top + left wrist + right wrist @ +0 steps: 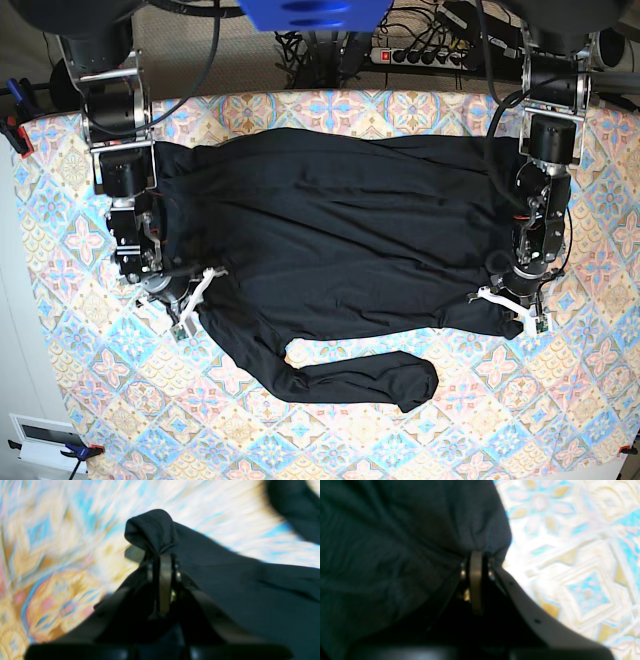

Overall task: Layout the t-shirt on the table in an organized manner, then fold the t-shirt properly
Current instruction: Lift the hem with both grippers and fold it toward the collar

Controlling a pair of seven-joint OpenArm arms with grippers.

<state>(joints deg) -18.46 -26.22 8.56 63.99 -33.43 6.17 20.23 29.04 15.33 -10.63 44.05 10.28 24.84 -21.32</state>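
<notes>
The main risk is a slip: each pinch holds only a small bunch of cloth, so a hard pull could tear it free or drag the t-shirt (340,220) askew on the table (90,400). The 2 arms reach down over opposite ends of the shirt. The left gripper (161,552) is closed on a fold bunched just past its fingertips. The right gripper (476,553) is clamped on the shirt's edge, cloth spreading beyond and to one side. A sleeve curls loose between them.
</notes>
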